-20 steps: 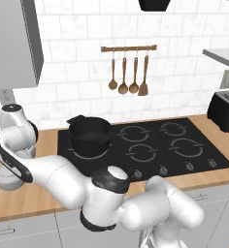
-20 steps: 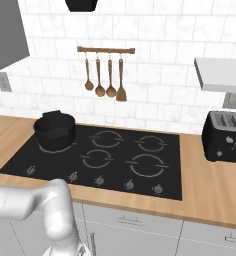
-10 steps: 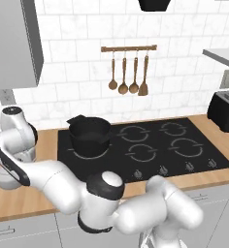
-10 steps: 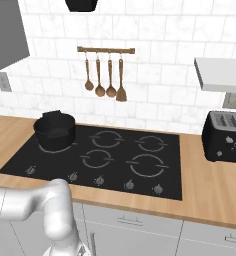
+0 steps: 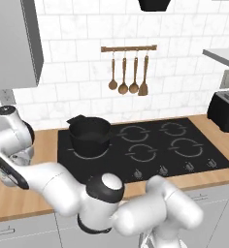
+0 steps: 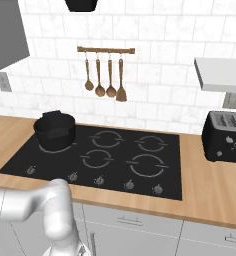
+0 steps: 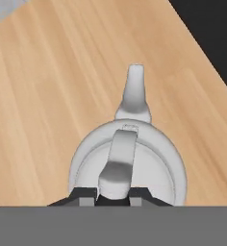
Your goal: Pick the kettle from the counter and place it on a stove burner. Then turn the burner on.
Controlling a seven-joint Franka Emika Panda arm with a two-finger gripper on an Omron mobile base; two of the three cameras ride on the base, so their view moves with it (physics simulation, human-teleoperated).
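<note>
So the grasp looks made and little else: in the hand view the jaws (image 7: 113, 196) sit closed to a narrow gap on either side of the kettle (image 7: 127, 161) handle, pinching it at the near end of the arch, with the spout pointing to 12 o'clock. The kettle hangs just above the counter (image 7: 53, 96), with wood grain all round it and the dark edge of the stove (image 7: 211, 33) off at 2 o'clock, well apart from it. From these views the base looks just lifted off the wood. In the left base view the arm reaches far to 9 o'clock, where the kettle (image 5: 10, 170) shows low beside the white wrist, left of the stove (image 5: 145, 145). The pot (image 5: 89, 134) fills the burner at the stove's left rear; the other four rings are bare, and the near-left one, just right of the pot, seems the shortest carry. In the right base view the knobs (image 6: 97, 180) run along the stove's front edge at 6 o'clock, and nothing about them suggests a burner is on. By my reckoning the lift has only begun: the carry to 3 o'clock over the stove edge, the set-down on a free ring, the release and the knob turn all remain.
</note>
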